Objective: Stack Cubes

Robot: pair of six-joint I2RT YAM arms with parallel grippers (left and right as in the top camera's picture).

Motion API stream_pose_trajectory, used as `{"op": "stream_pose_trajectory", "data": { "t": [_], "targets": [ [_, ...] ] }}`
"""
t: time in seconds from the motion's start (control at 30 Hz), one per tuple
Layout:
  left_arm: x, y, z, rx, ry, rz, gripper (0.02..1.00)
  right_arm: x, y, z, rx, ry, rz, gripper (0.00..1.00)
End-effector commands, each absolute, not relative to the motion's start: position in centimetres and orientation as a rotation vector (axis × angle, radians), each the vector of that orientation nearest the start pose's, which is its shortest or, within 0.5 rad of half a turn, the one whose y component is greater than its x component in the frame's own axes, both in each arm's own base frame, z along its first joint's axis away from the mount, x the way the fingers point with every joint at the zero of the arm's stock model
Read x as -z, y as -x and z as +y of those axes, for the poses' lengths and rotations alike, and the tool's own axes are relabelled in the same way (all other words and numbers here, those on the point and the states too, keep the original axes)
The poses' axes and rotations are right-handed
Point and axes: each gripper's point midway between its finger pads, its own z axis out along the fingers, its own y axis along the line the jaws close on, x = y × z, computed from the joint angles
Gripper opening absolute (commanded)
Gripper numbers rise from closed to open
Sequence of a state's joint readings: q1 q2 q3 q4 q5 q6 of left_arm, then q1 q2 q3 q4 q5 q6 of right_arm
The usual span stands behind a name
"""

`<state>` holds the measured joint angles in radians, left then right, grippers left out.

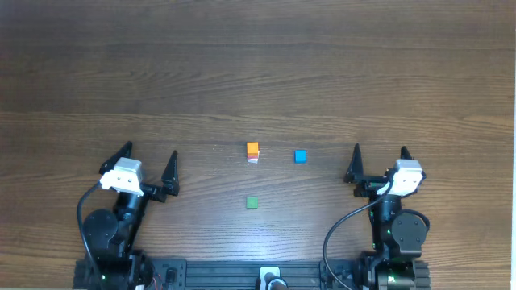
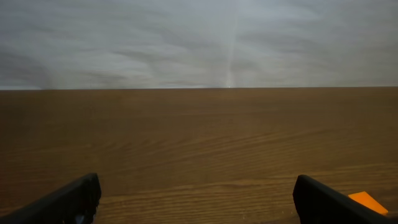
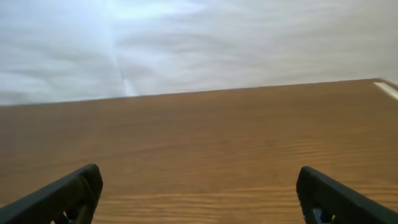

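Both the left gripper (image 1: pixel 150 150) and the right gripper (image 1: pixel 380 148) are spread wide with nothing in them, well apart over the dark wooden table (image 1: pixel 258 64). Between them a small orange cube (image 1: pixel 253 148) looks stacked on a white cube (image 1: pixel 253 159). There's a small blue cube (image 1: pixel 301 156) near its right side, and a small green cube (image 1: pixel 251 203) closer to the bases.

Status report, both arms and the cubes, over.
Left gripper open, right gripper open, both empty. Orange cube, blue cube, green cube lie apart. Nothing in the way.
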<state>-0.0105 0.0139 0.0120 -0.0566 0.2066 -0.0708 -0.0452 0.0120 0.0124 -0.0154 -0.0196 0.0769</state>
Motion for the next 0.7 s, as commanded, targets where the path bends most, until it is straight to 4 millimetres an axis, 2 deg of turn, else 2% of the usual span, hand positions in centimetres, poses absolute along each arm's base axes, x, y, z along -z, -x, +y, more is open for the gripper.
{"op": "stream_pose_trajectory", "data": {
  "t": [0.03,0.17,0.27,0.4,0.47,0.6,0.7],
  "targets": [
    [-16.2,-24.2,-4.0,0.230,-0.132,1.625,1.000,-18.1,-24.2,2.6,-0.263,0.008,1.592,0.991],
    [-16.2,-24.2,-4.0,0.229,-0.132,1.625,0.998,-19.8,-23.8,3.0,-0.273,0.023,1.685,0.991],
    [-16.2,-24.2,-4.0,0.230,-0.132,1.625,0.998,-22.6,-23.9,3.4,-0.295,0.029,1.780,0.993],
    [-16.2,-24.2,-4.0,0.229,-0.132,1.625,1.000,-24.3,-24.1,4.3,-0.365,0.048,1.901,0.993],
    [-16.2,-24.2,-4.0,0.230,-0.132,1.625,1.000,-24.2,-24.1,4.7,-0.399,0.043,1.989,0.993],
    [-16.2,-24.2,-4.0,0.229,-0.132,1.625,1.000,-22.8,-23.8,5.2,-0.446,0.014,2.160,0.993],
    [-16.2,-24.2,-4.0,0.229,-0.132,1.625,1.000,-21.7,-23.5,6.8,-0.516,0.058,2.260,0.991]
  ]
}}
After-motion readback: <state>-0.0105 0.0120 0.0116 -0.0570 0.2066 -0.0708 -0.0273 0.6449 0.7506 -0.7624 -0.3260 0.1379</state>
